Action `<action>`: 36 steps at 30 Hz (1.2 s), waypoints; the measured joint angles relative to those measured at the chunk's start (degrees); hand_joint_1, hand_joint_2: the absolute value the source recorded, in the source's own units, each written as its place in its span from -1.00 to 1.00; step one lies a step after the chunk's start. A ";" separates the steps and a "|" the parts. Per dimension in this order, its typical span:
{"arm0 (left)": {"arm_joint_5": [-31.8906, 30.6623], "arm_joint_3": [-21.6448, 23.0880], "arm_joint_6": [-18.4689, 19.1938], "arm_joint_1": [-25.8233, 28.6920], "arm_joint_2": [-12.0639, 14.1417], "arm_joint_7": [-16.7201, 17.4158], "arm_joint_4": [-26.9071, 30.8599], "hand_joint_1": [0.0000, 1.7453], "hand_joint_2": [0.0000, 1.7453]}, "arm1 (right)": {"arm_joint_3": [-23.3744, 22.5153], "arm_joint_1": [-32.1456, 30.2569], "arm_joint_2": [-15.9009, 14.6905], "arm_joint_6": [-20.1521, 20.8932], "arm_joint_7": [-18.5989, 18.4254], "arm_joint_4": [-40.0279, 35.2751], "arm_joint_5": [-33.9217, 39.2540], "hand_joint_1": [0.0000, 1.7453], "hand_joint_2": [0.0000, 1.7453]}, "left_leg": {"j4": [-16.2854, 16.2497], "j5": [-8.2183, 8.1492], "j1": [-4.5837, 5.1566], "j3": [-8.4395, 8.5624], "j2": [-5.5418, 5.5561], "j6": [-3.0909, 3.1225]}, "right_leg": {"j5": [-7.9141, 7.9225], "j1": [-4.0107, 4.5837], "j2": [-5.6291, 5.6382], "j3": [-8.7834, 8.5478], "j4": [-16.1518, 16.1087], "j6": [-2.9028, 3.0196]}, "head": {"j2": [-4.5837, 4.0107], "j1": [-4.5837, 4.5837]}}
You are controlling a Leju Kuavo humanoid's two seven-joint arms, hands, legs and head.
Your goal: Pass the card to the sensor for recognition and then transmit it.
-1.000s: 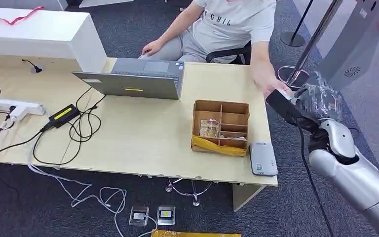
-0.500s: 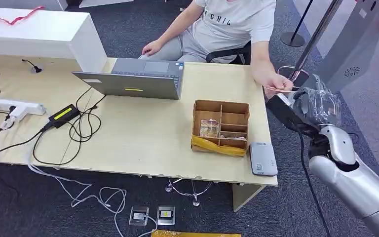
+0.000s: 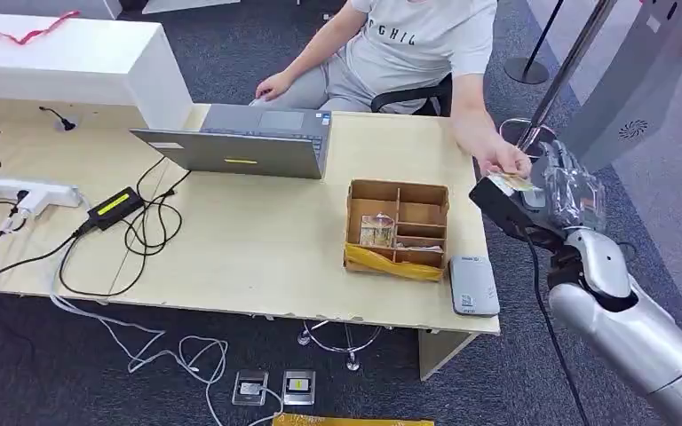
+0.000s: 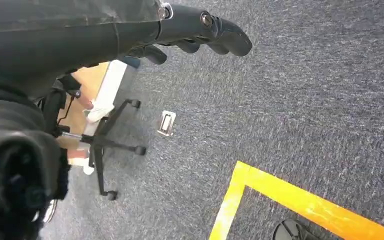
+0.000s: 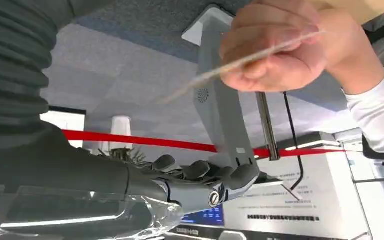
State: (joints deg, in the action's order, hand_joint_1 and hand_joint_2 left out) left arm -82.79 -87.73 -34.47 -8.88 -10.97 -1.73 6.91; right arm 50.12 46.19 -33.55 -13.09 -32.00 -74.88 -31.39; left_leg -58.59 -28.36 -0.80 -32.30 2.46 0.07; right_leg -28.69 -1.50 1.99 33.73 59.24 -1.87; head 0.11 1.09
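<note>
Right hand (image 3: 558,191) raised just off the desk's (image 3: 257,240) right end, fingers (image 5: 200,172) extended and apart, holding nothing. Card (image 5: 240,62) sits pinched in a person's hand (image 3: 504,162), close above the right hand and not touching it in the right wrist view. Card reader (image 3: 473,285) lies flat at the desk's near right corner, beside the cardboard organizer (image 3: 398,226). Left hand (image 4: 180,30) hangs over carpet, fingers loosely extended, empty.
</note>
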 joint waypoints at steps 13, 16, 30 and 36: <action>-0.02 0.00 0.37 0.00 0.00 0.00 0.00 -1.00 -1.00 | 0.00 0.00 0.42 -1.77 -0.94 -0.02 -0.96 1.00 1.00 | 0.00 0.00 0.00 0.00 0.00 0.00 | 0.00 0.00 0.00 0.00 0.00 0.00 | 0.00 0.00; -0.04 0.00 0.37 0.00 0.00 0.00 0.00 -1.00 -1.00 | 0.00 -0.01 0.46 -1.77 -0.46 0.00 -0.77 1.00 1.00 | 0.00 0.00 0.00 0.00 0.00 0.00 | 0.00 0.00 0.00 0.00 0.00 0.00 | 0.00 0.00; -0.20 0.00 0.37 0.01 0.07 -1.07 -0.02 -1.00 -1.00 | 0.15 -0.05 1.05 -2.30 0.61 -0.02 0.94 1.00 1.00 | 0.00 0.00 0.00 0.00 0.00 0.00 | 0.00 0.00 0.00 0.02 -0.01 0.00 | 0.02 0.00; -0.26 0.00 0.94 0.01 0.22 -1.84 -0.02 -1.00 -1.00 | 0.13 -1.24 0.66 -3.08 0.61 -0.02 1.46 1.00 1.00 | 0.00 -0.01 0.00 0.01 -0.02 0.00 | 0.00 0.00 0.01 0.02 -0.01 0.00 | 0.00 0.00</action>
State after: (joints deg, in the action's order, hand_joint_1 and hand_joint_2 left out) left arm -83.06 -87.73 -33.53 -8.87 -10.75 -3.56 6.88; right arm 50.25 44.96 -32.89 -16.17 -31.39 -74.90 -29.92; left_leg -58.59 -28.36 -0.80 -32.29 2.43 0.06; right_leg -28.70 -1.50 2.00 33.75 59.23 -1.87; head 0.11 1.09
